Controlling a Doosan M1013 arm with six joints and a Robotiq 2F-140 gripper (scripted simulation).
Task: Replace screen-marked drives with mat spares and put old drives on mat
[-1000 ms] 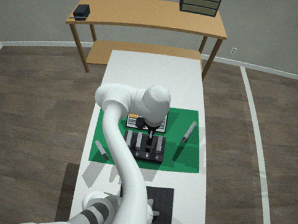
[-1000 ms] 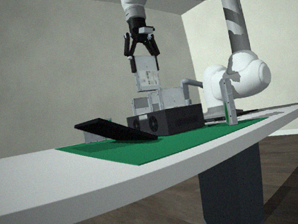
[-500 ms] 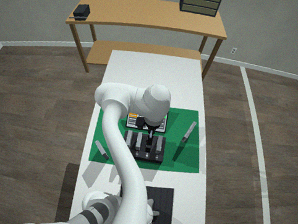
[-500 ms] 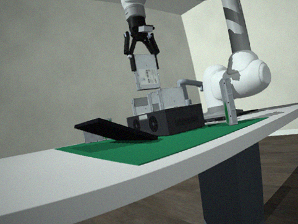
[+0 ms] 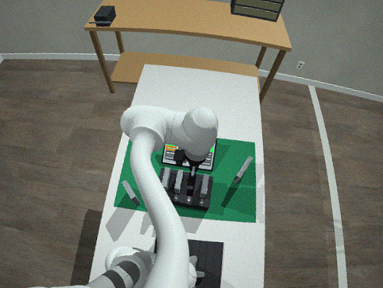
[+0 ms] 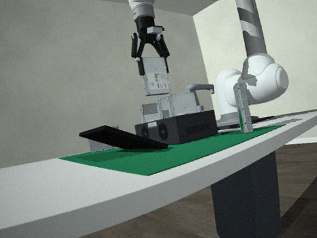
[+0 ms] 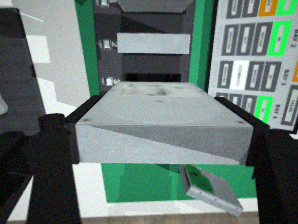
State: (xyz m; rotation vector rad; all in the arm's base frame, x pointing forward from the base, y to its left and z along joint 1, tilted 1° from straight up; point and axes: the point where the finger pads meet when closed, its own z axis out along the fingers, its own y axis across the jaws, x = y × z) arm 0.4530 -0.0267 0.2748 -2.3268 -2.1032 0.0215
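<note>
My gripper (image 5: 193,170) (image 6: 154,72) (image 7: 157,110) is shut on a grey drive (image 6: 157,83) (image 7: 161,144), held upright in the air above the black dock (image 5: 195,204) (image 6: 200,130). Its connector end is not visible. The dock's third bay is empty; the other bays hold drives (image 5: 166,178) (image 5: 178,181) (image 5: 205,186). One loose drive (image 5: 129,191) (image 6: 243,108) stands on the green mat (image 5: 235,203) (image 6: 174,157); another drive (image 5: 243,169) (image 7: 212,190) is on its other side. The screen (image 5: 169,157) shows a white bay 3 cell (image 7: 240,75), green cells for bays 2 and 4, and orange at bay 1.
The tilted screen's dark back (image 6: 118,138) stands close beside the dock. The arm's base sits on a dark plate (image 5: 207,272) beyond the mat. A grey bent lever (image 6: 200,87) shows behind the dock. A wooden bench (image 5: 161,16) is at the back wall.
</note>
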